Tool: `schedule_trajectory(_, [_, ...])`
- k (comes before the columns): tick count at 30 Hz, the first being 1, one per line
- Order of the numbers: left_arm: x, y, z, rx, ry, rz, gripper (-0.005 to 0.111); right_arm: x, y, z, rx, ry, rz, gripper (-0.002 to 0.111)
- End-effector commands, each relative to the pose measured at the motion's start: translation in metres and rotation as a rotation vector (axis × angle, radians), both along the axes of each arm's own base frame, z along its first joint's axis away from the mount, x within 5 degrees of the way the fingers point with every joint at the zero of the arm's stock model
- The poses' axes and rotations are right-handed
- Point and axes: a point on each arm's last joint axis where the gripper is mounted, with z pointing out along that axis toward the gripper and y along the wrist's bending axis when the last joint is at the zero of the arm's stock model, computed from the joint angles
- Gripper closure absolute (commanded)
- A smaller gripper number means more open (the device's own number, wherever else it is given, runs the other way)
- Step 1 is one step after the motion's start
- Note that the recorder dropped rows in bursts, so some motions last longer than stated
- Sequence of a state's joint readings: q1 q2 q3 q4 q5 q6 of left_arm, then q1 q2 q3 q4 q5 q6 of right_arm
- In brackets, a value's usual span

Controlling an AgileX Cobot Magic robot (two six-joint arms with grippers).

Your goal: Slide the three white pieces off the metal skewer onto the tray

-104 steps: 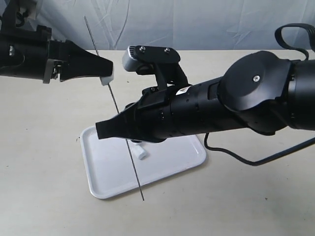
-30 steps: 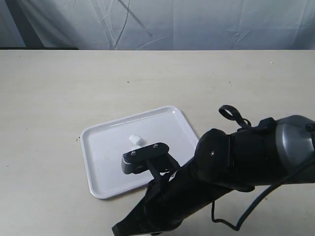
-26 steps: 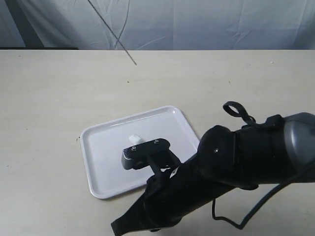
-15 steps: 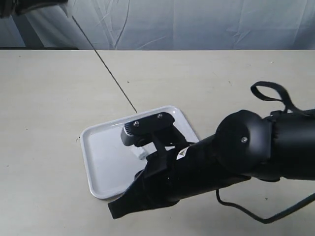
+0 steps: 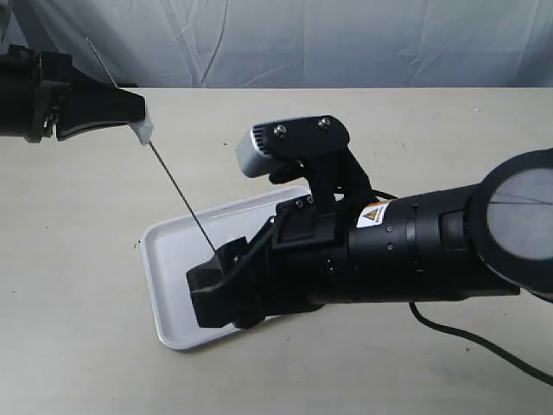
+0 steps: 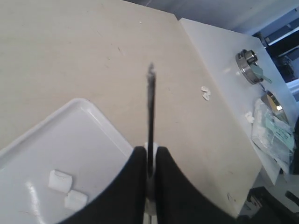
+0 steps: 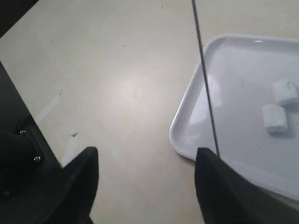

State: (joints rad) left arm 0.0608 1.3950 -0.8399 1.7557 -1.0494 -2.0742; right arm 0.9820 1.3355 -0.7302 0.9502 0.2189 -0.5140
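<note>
In the exterior view the left arm reaches in level from the side, its left claw point(image 5: 134, 112) clamped on a white piece point(image 5: 144, 130) threaded on the skewer point(image 5: 181, 194). The skewer slants down to the right claw point(image 5: 220, 290), whose arm stretches well above the tray point(image 5: 164, 259). The left wrist view shows two white pieces point(image 6: 60, 180) on the tray below the pinched fingers point(image 6: 135, 186). In the right wrist view the right claw is spread wide above the counter point(image 7: 117, 84), with the skewer tip close by one finger.

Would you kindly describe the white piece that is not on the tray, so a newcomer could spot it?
From the white tray, follow the thin metal skewer up to the left gripper. The white piece sits pinched at that gripper's tip, on the skewer; the other two pieces lie loose on the tray.
</note>
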Motion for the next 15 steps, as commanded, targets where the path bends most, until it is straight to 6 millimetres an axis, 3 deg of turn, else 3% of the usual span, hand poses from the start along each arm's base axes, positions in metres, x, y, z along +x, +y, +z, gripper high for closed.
schedule_trajectory(1, [-0.004,-0.002,0.001,-0.046,0.028,-0.043,0.107,0.003,-0.002,0.005,0.017,-0.025,-0.023,0.054])
schedule_trajectory(11, [-0.018,-0.029,0.004,-0.078,0.044,-0.204,0.107,0.008,0.0,0.002,0.003,-0.072,-0.043,0.054])
schedule_trajectory(15, [-0.021,-0.032,0.005,-0.092,0.05,-0.239,0.107,0.011,0.001,-0.001,-0.001,-0.082,-0.06,0.054])
